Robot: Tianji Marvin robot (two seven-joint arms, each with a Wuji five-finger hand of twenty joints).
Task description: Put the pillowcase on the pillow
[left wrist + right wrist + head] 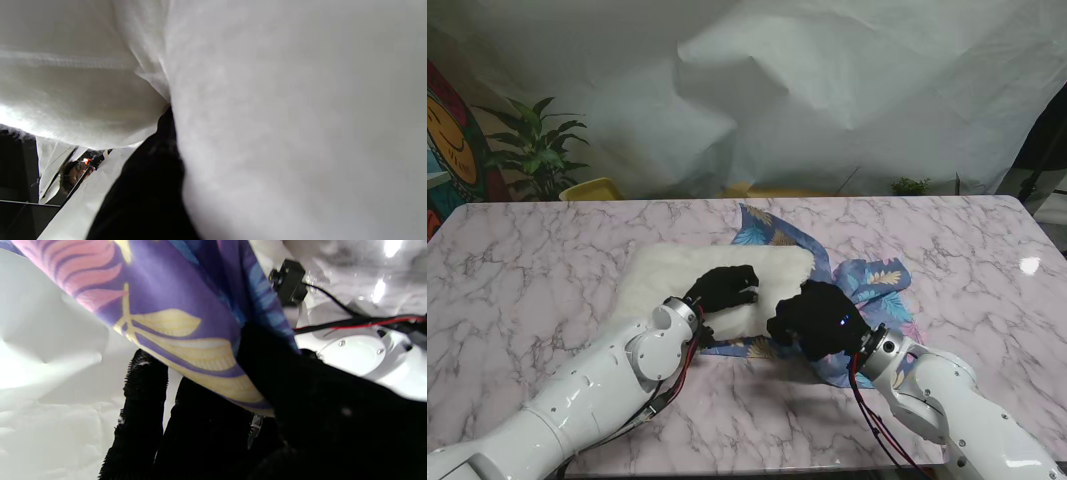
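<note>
A white fleecy pillow (677, 275) lies flat in the middle of the marble table (527, 250). Under its right end lies a purple-blue pillowcase (867, 280) with a leaf print, bunched to the pillow's right. My left hand (724, 288), in a black glove, is shut on the pillow's near edge; the pillow (300, 116) fills the left wrist view. My right hand (815, 322) is part open on the pillowcase's near edge. The right wrist view shows the pillowcase (173, 306) between my fingers (273, 373), with the white backdrop sheet behind them.
A green potted plant (537, 150) and a yellow object (592, 188) stand beyond the table's far left edge. A crumpled white sheet hangs as a backdrop (827, 90). A small green plant (911, 185) sits behind the far edge.
</note>
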